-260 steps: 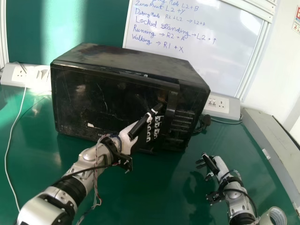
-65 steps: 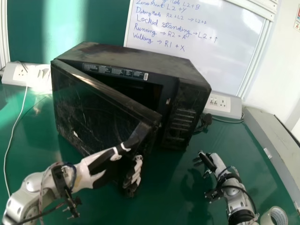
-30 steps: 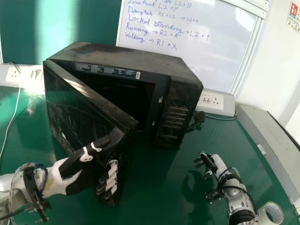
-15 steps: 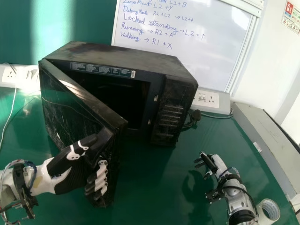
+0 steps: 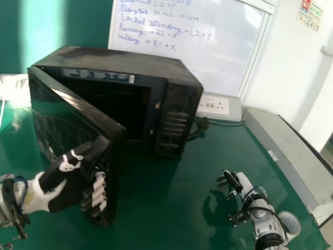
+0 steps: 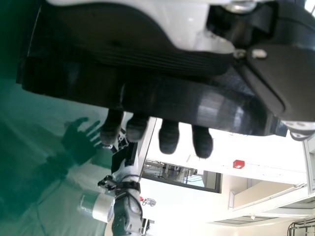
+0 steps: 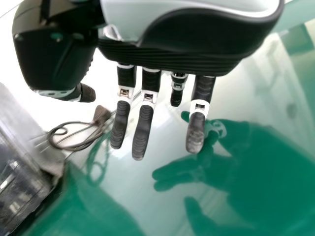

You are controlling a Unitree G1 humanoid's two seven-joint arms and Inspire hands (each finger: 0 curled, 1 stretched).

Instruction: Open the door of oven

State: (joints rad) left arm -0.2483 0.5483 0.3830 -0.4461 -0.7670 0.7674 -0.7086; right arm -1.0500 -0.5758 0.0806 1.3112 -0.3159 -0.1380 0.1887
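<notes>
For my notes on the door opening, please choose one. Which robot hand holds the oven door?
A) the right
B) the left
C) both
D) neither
B: the left robot hand is round the edge of the door, while the right robot hand is away from it.

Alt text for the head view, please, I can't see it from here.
A black oven on a green table has its door partly open, the robot's left hand curled round the door's free edge. The right hand is open over the table at lower right, a tape roll beside its arm.
</notes>
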